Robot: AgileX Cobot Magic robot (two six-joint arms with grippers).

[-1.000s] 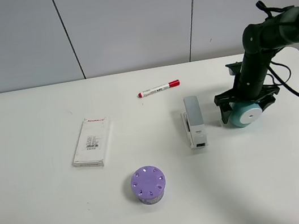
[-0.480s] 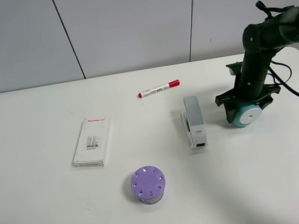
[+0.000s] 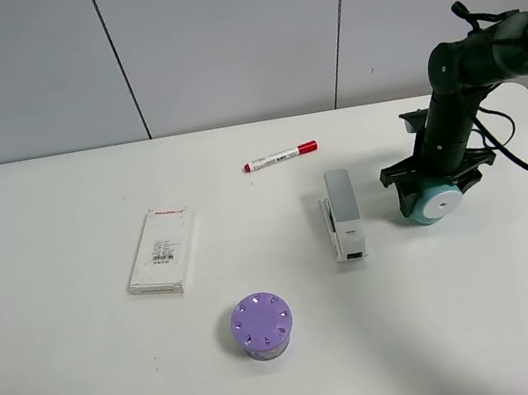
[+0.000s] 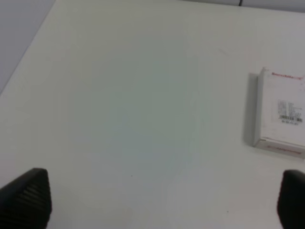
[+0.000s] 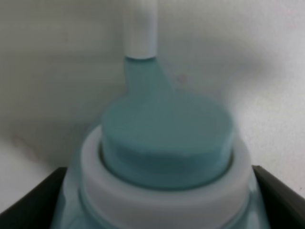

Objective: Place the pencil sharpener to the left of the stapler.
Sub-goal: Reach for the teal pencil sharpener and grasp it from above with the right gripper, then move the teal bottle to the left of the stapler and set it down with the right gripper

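My right end effector (image 3: 434, 187) gripped the pencil sharpener (image 3: 434, 202) just to the right of the stapler (image 3: 344, 212). My left end effector (image 4: 160, 194) hung open above the surface (image 3: 90, 369), near its left side.

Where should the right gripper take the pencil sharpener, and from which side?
Across the wide round body of the pencil sharpener, coming down from above: that section is broad and even, while the knob end tapers and could slip. The right gripper straddles it there.
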